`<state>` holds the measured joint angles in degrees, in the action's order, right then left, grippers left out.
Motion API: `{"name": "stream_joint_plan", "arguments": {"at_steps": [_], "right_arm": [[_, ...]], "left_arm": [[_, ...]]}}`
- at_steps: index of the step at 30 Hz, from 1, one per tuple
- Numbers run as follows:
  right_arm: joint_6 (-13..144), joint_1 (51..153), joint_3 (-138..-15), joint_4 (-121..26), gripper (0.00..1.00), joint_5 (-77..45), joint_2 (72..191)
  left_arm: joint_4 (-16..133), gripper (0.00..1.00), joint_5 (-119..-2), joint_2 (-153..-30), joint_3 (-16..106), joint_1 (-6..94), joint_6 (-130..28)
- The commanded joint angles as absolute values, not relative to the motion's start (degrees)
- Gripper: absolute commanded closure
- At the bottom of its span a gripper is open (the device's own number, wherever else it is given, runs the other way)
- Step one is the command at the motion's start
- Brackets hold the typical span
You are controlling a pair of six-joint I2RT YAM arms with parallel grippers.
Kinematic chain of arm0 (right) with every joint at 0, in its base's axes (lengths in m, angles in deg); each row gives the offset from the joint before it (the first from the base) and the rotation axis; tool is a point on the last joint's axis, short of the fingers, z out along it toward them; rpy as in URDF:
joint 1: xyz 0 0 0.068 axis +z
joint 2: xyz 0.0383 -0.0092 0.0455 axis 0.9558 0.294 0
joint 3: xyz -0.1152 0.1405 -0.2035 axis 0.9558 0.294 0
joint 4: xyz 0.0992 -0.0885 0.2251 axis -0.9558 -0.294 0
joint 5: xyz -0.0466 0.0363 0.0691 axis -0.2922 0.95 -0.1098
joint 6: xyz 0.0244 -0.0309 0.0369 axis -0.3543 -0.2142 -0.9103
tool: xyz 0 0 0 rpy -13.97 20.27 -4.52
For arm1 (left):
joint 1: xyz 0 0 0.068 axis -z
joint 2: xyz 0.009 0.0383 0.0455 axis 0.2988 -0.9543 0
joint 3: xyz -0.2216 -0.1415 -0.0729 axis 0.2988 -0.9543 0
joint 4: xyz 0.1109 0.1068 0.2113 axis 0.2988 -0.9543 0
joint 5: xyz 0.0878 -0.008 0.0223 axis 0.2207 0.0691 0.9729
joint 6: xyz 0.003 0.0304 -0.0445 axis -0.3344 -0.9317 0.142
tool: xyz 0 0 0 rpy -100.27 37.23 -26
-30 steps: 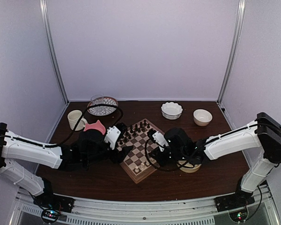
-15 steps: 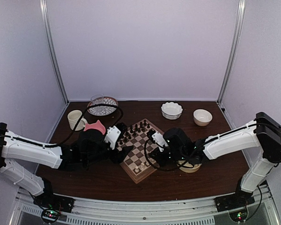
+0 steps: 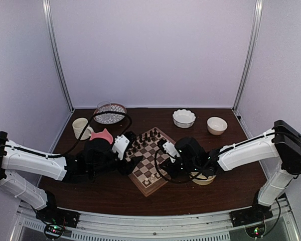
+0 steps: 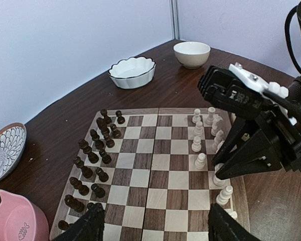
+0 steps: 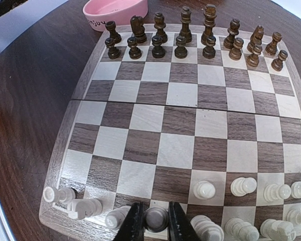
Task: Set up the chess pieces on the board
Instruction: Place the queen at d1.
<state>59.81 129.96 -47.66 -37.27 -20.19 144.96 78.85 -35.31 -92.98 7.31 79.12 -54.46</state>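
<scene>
Holding a chess piece [image 5: 155,220] on the board [image 5: 176,150], right tool [image 5: 154,211] clamps; left tool [image 4: 155,227] gapes.

We overlook all from above and behind; both wrist views face the board [image 3: 149,153] closely from opposite sides.

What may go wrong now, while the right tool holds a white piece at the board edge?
The right tool is shut on a white piece in the crowded edge row; opening or lifting away might knock its close neighbours. The piece stands near the board rim, so a nudge might push it off.
</scene>
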Motion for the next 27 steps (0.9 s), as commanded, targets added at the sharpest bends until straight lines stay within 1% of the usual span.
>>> {"name": "stream_joint_plan", "arguments": {"at_steps": [1, 7, 12, 22, 27], "right_arm": [[59.2, 129.6, -48.1, -37.4, 0.85, -21.2, 143.8], [59.2, 129.6, -47.2, -37.5, 0.84, -21.8, 142.4], [59.2, 129.6, -47.1, -37.5, 0.81, -21.9, 142.2], [59.2, 129.6, -46.8, -37.9, 0.82, -22.3, 142.0], [59.1, 129.6, -46.9, -38.3, 0.81, -22.5, 142.3]], "left_arm": [[80.2, 0.29, -35.8, -93.3, 9.0, 79.2, -54.0], [80.1, 0.29, -35.7, -93.2, 9.0, 79.2, -54.0], [80.1, 0.29, -35.7, -93.3, 9.0, 79.3, -54.0], [80.1, 0.29, -35.7, -93.0, 9.0, 79.2, -54.0], [80.0, 0.29, -35.8, -92.9, 9.0, 79.3, -53.9]]}}
